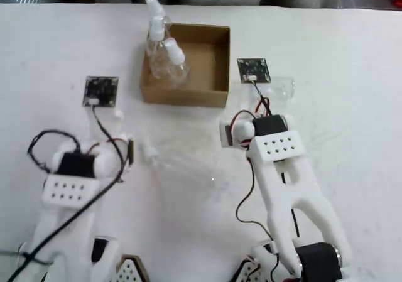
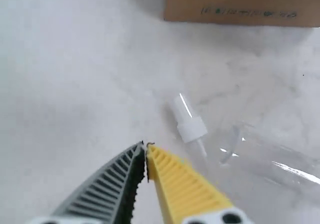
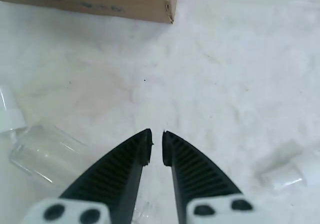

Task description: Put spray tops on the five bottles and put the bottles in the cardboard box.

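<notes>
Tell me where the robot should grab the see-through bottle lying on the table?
The bottle is probably best gripped around the middle of its clear body, coming straight down from above. It lies on its side on the table, so its round sides are free to squeeze across. The spray top end is thin and seems not screwed on, so avoid it.

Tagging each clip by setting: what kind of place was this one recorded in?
Likely a robotics lab or workshop bench. Two small white robot arms sit side by side at a white table, with a cardboard box holding clear spray bottles as practice props.
</notes>
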